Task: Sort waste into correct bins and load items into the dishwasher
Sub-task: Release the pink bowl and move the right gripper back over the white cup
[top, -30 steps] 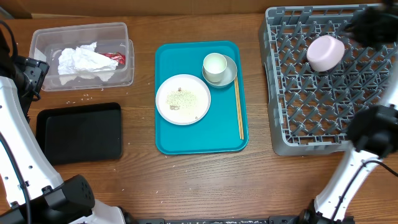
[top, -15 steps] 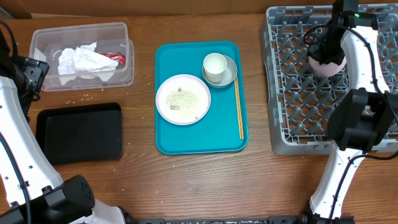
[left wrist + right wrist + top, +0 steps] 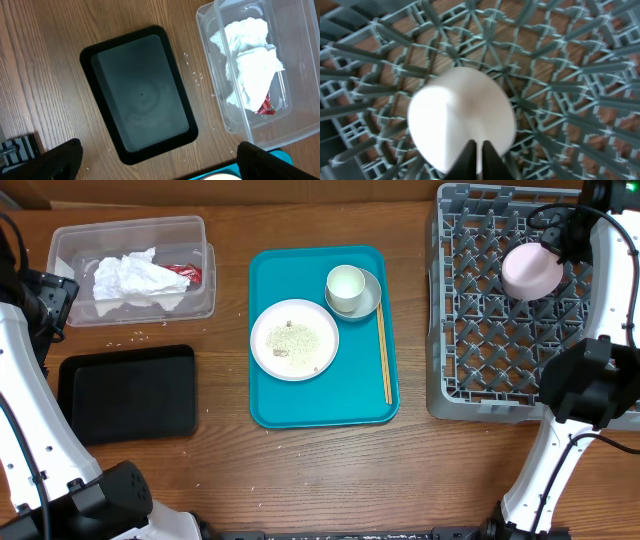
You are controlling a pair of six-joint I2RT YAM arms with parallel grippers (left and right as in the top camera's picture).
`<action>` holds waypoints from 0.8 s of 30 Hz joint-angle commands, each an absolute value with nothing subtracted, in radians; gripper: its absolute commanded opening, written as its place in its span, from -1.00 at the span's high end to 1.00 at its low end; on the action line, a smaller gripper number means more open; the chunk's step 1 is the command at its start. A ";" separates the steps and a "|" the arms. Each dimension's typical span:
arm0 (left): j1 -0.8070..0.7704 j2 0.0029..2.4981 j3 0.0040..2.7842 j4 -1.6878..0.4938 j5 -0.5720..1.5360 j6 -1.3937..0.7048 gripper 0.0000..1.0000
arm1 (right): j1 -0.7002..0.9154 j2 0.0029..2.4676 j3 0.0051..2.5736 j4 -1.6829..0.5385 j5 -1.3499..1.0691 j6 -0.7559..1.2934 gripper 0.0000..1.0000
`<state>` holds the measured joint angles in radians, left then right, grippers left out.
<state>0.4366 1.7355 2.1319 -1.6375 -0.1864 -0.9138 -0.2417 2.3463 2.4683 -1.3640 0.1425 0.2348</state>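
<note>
Overhead camera sits high and looks straight down on the whole table, clear tub at one end, grey rack at the other. Left wrist camera faces down too, from middling height and a quarter turn off the overhead. Black tray and tub sit side by side in its frame, and both also show in the top view. Right wrist camera is in tight and blurred, staring down into the rack's grid with the pink bowl filling the middle. The overhead catches that same bowl and rack at its right edge.
</note>
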 commanded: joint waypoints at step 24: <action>0.438 1.742 2.127 -1.638 -0.190 -0.905 -1.00 | -0.235 2.290 2.420 -1.346 -0.039 0.197 0.91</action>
